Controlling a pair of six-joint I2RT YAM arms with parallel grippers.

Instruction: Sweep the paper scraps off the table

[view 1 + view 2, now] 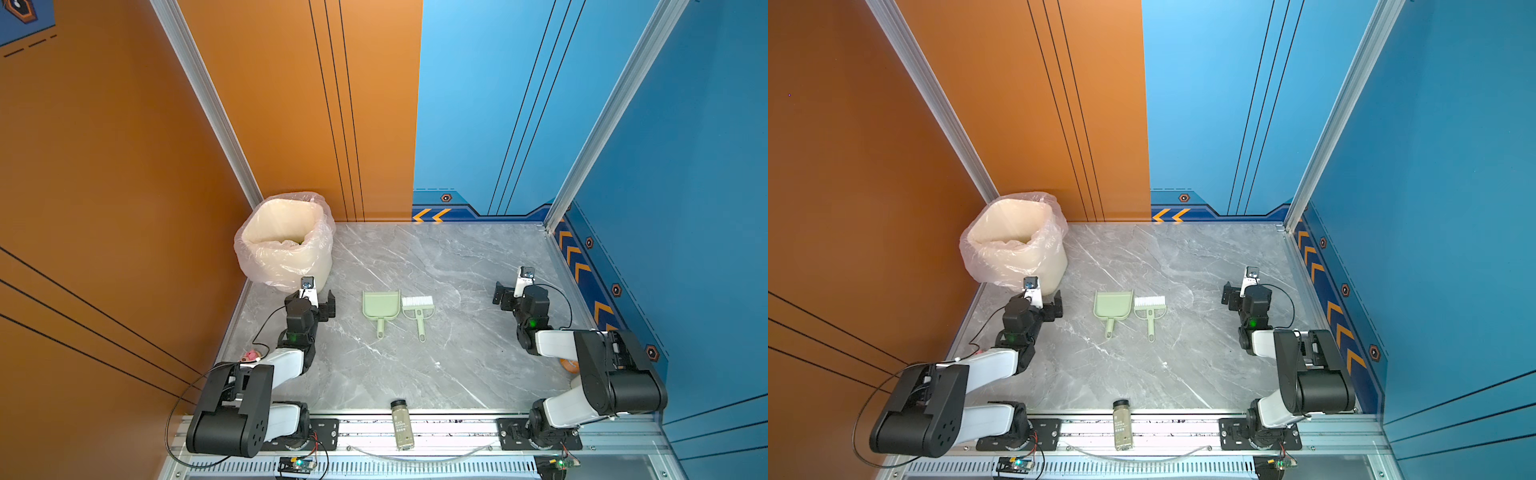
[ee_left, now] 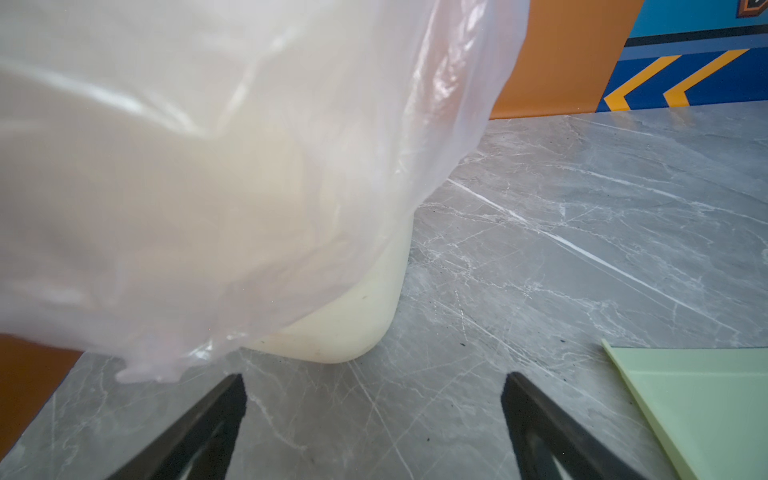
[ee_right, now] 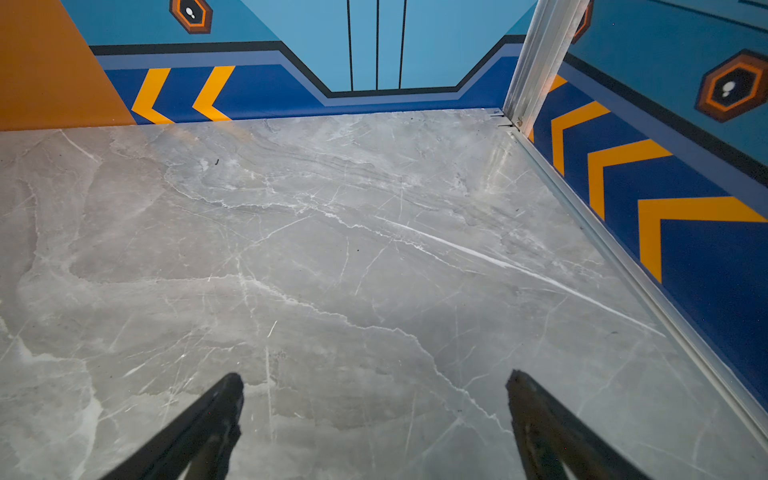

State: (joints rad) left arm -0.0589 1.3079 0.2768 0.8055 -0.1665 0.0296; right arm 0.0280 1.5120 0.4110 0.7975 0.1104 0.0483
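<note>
- Both top views showed the whole desk (image 1: pixel 457 257): bin (image 1: pixel 286 266) with clear liner (image 1: pixel 249 253) in the far-left corner, dustpan (image 1: pixel 380 306) and brush (image 1: pixel 417 309) mid-desk, and a bottle (image 1: pixel 402 424) lying on the front rail (image 1: pixel 457 428).
- A top view showed a pink pig (image 1: pixel 250 355) by the left arm and an orange thing (image 1: pixel 568 365) partly hidden behind the right arm; could not tell what it was.
- Left wrist view alone gave the bin's base and liner close up, plus one corner of the dustpan (image 2: pixel 706 407).
- Right wrist view gave only bare desk (image 3: pixel 374 249) and the walls.
- Left claw (image 2: pixel 374 384): jaws wide apart, nothing between them, over the desk just short of the bin's base, dustpan off to its right.
- Right claw (image 3: pixel 374 380): jaws wide apart, nothing between them, over bare desk near the right edge.
- Scraps (image 1: pixel 297 242): only a greenish-yellow bit seen, low inside the bin, in a top view; too small to count. It lay beyond the left claw, behind the bin wall, and well apart from the right claw.
- Tiny white speck (image 1: pixel 437 364) on the desk in front of the brush; scrap or vein, could not tell.
- Dustpan and brush lay side by side between the two claws, handles toward the front, apart from both.
</note>
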